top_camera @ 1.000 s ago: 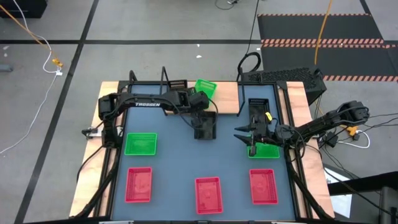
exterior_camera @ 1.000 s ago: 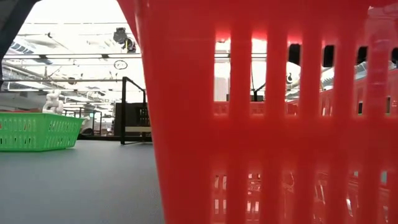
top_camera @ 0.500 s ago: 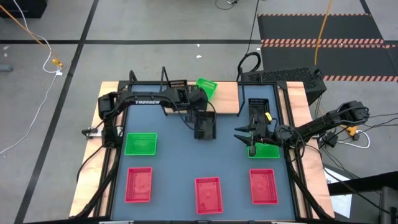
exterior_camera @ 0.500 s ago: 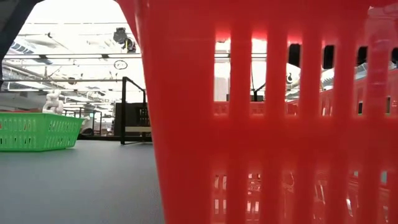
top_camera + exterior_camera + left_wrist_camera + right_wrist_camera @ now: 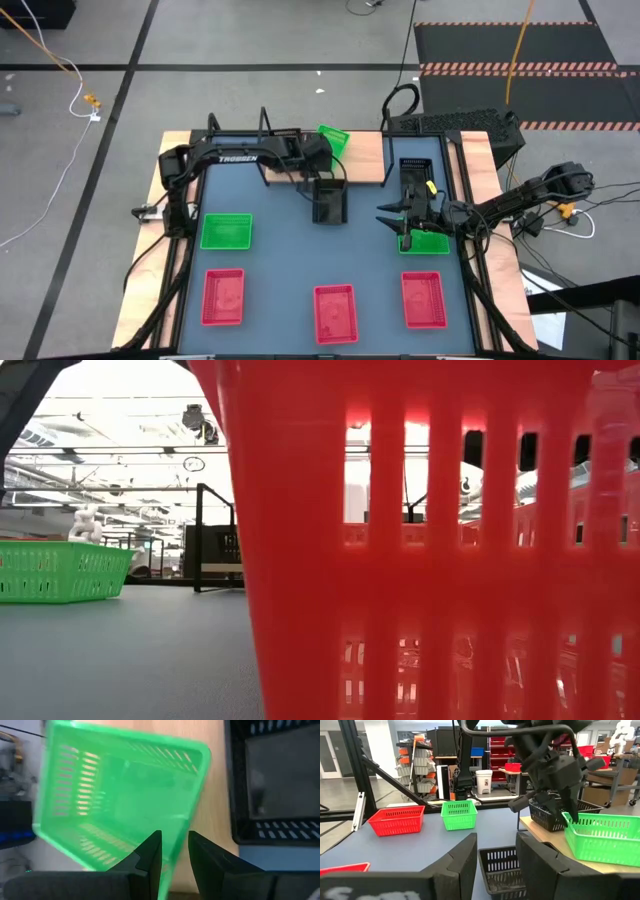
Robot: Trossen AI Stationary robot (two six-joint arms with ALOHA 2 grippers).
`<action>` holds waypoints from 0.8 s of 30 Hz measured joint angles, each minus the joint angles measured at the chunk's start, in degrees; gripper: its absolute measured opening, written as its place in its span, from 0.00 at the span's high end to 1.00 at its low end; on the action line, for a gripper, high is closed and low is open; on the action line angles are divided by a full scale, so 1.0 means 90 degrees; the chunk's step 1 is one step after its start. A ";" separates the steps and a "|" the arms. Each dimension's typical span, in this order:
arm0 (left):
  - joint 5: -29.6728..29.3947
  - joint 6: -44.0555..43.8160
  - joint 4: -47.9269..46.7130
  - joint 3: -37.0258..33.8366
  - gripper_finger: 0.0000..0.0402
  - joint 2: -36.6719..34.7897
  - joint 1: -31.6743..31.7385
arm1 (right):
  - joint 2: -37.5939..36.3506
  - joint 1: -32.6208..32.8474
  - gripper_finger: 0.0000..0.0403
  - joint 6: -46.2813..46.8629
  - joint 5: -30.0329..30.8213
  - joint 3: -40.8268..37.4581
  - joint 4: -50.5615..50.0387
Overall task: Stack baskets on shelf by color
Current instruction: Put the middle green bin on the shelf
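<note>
Left gripper: part open around the near rim of a bright green perforated plastic basket (image 5: 120, 802), fingers narrow with the thin wall between them.
Basket place: upper centre of the high view (image 5: 333, 140), tilted over the light wooden shelf board (image 5: 368, 150) at the far table edge.
Right gripper (image 5: 392, 221): right of centre in the high view, low over the blue-grey tabletop (image 5: 285, 255), fingers part open, holding nothing.
Under right arm: second green basket (image 5: 428, 242), partly covered by the arm.
Third green basket (image 5: 226, 231): left of centre in the high view, flat on the tabletop.
Red perforated baskets: three in a row along the lower part of the high view, left (image 5: 223, 297), middle (image 5: 335, 311), right (image 5: 424, 299).
Black perforated baskets: one at centre (image 5: 329, 203) just below the left gripper; another on the tabletop at upper right (image 5: 416, 170); third not told apart.
Low view: filled by a red basket wall (image 5: 420, 560), green basket at far left (image 5: 60, 570).
</note>
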 joint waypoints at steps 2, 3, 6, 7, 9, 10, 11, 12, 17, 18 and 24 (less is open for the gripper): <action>0.0049 0.0001 0.0059 0.0000 0.76 0.0071 0.0013 | 0.0000 0.0000 0.68 0.0000 0.0000 0.0001 -0.0001; 0.0051 0.0002 0.0112 0.0001 0.76 0.0088 0.0003 | 0.0001 0.0000 0.68 0.0000 0.0000 -0.0001 -0.0013; 0.0058 -0.0219 0.0086 -0.0001 0.76 0.0109 -0.0027 | 0.0001 0.0000 0.68 -0.0005 0.0000 0.0001 -0.0039; 0.0056 -0.0372 0.0145 -0.0001 0.76 0.0109 -0.0038 | 0.0002 0.0000 0.68 -0.0014 0.0000 0.0001 -0.0051; 0.0051 -0.0671 0.0179 -0.0001 0.77 0.0107 -0.0072 | 0.0002 0.0000 0.68 -0.0026 0.0002 0.0001 -0.0049; 0.0047 -0.0803 0.0179 -0.0001 0.79 0.0107 -0.0090 | 0.0002 0.0000 0.68 -0.0035 0.0001 0.0001 -0.0051; 0.0046 -0.0926 0.0181 -0.0001 0.81 0.0107 -0.0113 | 0.0002 0.0000 0.68 -0.0049 0.0002 0.0001 -0.0060; 0.0046 -0.1063 0.0181 -0.0001 0.83 0.0107 -0.0143 | 0.0002 0.0000 0.68 -0.0055 0.0002 0.0001 -0.0064; 0.0041 -0.1625 0.0192 -0.0001 0.96 0.0107 -0.0251 | 0.0002 0.0000 0.68 -0.0056 0.0002 -0.0001 -0.0092; 0.0034 -0.1718 0.0194 -0.0001 0.97 0.0107 -0.0272 | 0.0002 0.0000 0.68 -0.0055 0.0002 -0.0001 -0.0092; 0.0044 -0.1767 0.0193 -0.0001 0.90 0.0107 -0.0365 | 0.0002 0.0000 0.68 -0.0053 0.0002 0.0001 -0.0092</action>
